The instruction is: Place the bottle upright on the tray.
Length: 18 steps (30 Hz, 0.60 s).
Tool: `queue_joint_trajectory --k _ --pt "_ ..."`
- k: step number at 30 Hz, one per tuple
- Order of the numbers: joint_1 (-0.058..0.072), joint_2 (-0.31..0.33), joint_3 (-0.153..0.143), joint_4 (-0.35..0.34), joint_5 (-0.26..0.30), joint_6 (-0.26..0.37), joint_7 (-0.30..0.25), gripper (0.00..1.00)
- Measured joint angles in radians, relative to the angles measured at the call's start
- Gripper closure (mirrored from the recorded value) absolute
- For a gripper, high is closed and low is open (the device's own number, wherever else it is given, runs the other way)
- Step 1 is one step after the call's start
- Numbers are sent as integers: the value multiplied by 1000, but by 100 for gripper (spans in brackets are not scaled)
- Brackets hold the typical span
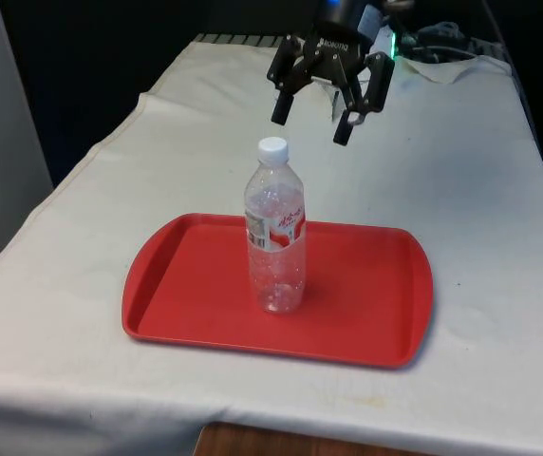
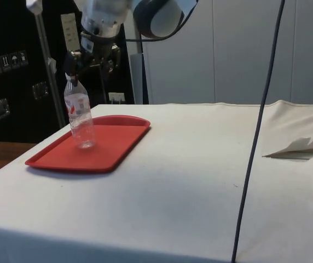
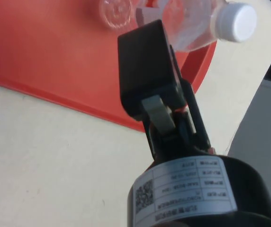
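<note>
A clear plastic bottle (image 1: 275, 237) with a white cap and a red-and-white label stands upright near the middle of the red tray (image 1: 186, 285). My gripper (image 1: 311, 119) hangs open above and behind the bottle's cap, apart from it, with nothing between its fingers. From the side the bottle (image 2: 79, 118) stands on the tray (image 2: 112, 145) with the gripper (image 2: 85, 60) just above its cap. In the wrist view the bottle (image 3: 192, 23) and its white cap (image 3: 234, 21) lie beyond one black finger (image 3: 147, 75), over the tray (image 3: 45, 52).
The tray sits near the table's front edge on the white cloth (image 1: 480, 171). A crumpled fold of white cloth (image 2: 301, 145) lies on the table, and a dark cable (image 2: 258, 131) hangs across the side view.
</note>
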Motion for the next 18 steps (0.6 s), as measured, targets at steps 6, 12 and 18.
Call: queue_joint_trajectory --k 6,12,18 --pt "0 -38 1 -22 3 -18 3 0" --pt "-1 -66 1 -28 8 -40 3 0" --pt "-3 -87 1 -29 10 -61 3 0"
